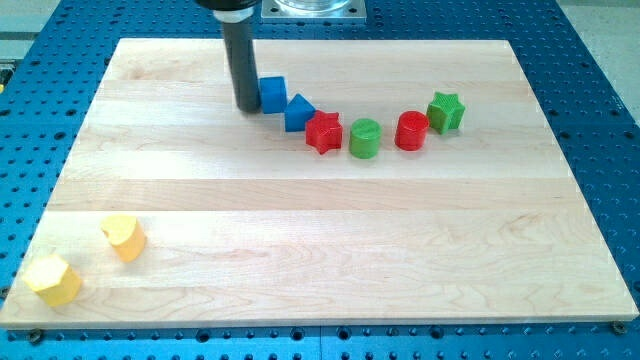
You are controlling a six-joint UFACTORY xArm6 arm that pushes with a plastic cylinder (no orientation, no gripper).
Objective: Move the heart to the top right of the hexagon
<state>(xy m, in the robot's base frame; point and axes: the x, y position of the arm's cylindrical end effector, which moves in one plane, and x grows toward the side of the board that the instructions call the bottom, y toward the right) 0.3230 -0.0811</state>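
Near the counter's [300,210] bottom-left corner, just up-right of the yellow hexagon [52,279], sits the yellow heart [124,237], seemingly light, rigid and easy-sliding, best pushed at a flat flank, while my tip [247,105], holding nothing, stands far off beside the blue cube [272,94].

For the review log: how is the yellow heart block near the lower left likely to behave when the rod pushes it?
The small yellow heart-shaped block sits flat on the smooth wooden board, so it will probably slide rather than roll or tip. Its lobed outline may make it rotate under an off-centre push. My tip is far off, beside the blue cube.
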